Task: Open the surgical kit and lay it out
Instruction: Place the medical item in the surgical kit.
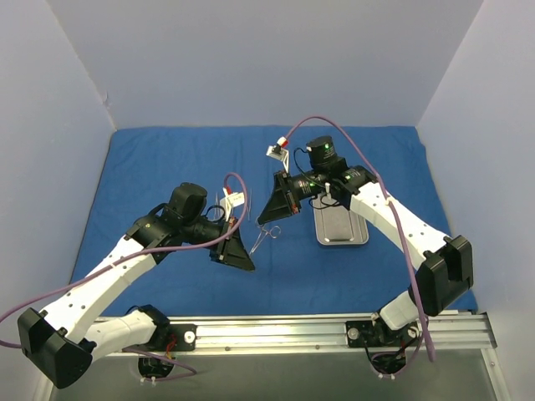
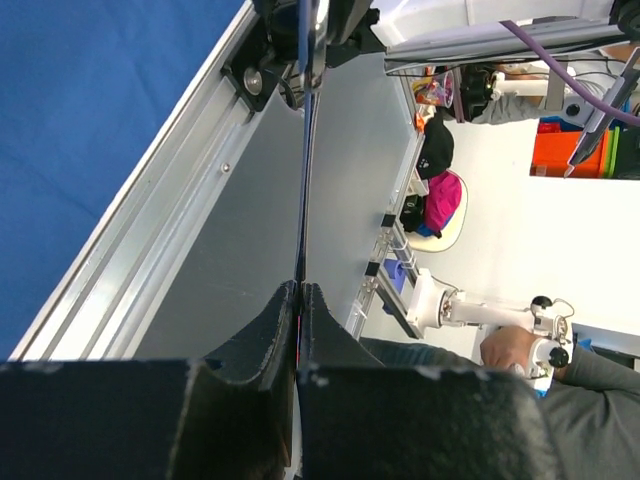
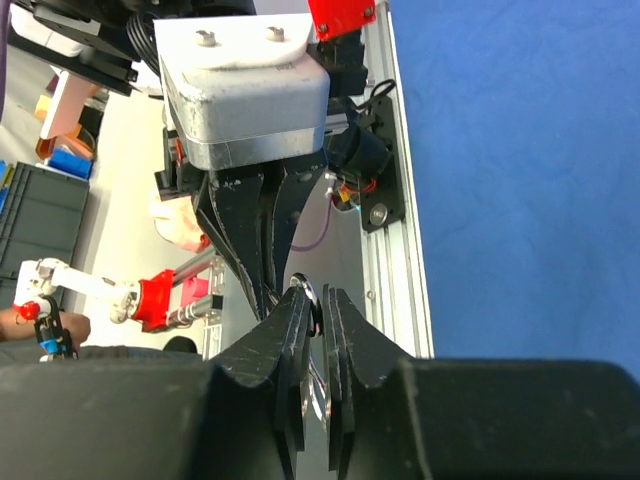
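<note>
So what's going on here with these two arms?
The blue drape lies spread open on the table, with the steel tray sitting on it to the right. The arms meet over the middle. The right gripper is pinched on the shiny ring of a silver instrument, and the left gripper is shut on what looks like its thin other end, seen edge-on.

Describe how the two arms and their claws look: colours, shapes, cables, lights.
Both the left arm and right arm have white links joined by black joint housings. A purple cable loops along each. Green lights glow on the right arm's wrist housing. The left claw and right claw each have two black, tapering fingers.
</note>
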Controlling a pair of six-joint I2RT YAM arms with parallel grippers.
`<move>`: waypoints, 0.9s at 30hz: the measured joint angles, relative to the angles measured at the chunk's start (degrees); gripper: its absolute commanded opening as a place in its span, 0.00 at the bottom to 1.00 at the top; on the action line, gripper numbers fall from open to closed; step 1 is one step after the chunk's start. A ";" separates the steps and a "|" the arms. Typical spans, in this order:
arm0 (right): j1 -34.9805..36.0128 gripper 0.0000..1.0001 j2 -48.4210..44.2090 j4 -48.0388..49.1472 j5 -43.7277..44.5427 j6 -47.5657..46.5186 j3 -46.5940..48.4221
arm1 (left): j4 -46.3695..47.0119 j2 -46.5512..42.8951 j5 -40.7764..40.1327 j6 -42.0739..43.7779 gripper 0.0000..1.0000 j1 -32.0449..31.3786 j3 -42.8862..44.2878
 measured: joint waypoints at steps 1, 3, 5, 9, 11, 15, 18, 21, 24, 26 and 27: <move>0.13 0.00 0.00 0.46 -0.04 0.37 -0.13 | -0.28 0.00 0.09 0.09 0.02 0.00 0.09; 0.31 0.00 0.00 0.98 0.02 1.09 -0.31 | -1.14 0.00 0.04 0.52 0.17 0.00 0.39; 0.33 0.00 0.00 0.94 0.20 1.57 -0.31 | -2.36 -0.04 -1.70 1.14 0.39 0.04 1.18; 0.48 0.00 -0.37 1.07 2.19 3.13 -0.98 | -3.48 -2.23 -9.31 0.92 0.51 2.12 2.71; 0.02 0.00 -1.68 2.43 3.72 5.14 -3.21 | -3.54 -5.66 -13.92 0.48 0.55 4.61 2.86; -4.26 0.00 -5.49 4.81 6.27 10.43 -8.57 | -4.35 -14.05 -26.75 -1.84 0.63 10.05 3.91; -8.31 0.00 -6.86 5.46 10.16 13.42 -9.29 | -5.27 -19.47 -37.68 -4.39 0.62 11.45 6.03; -9.94 0.00 -8.04 8.92 19.52 20.35 -9.53 | -4.70 -22.82 -44.30 -7.23 0.61 11.45 7.34; -9.75 0.00 -10.23 17.07 28.26 29.94 -11.61 | -0.90 -23.76 -45.79 -11.47 0.59 11.56 6.95; -9.16 0.00 -12.61 24.06 34.80 36.11 -14.62 | 4.72 -22.95 -45.46 -15.10 0.59 11.50 4.50; -8.79 0.00 -13.75 27.50 37.77 39.10 -16.15 | 7.41 -22.34 -45.27 -17.05 0.59 11.23 2.82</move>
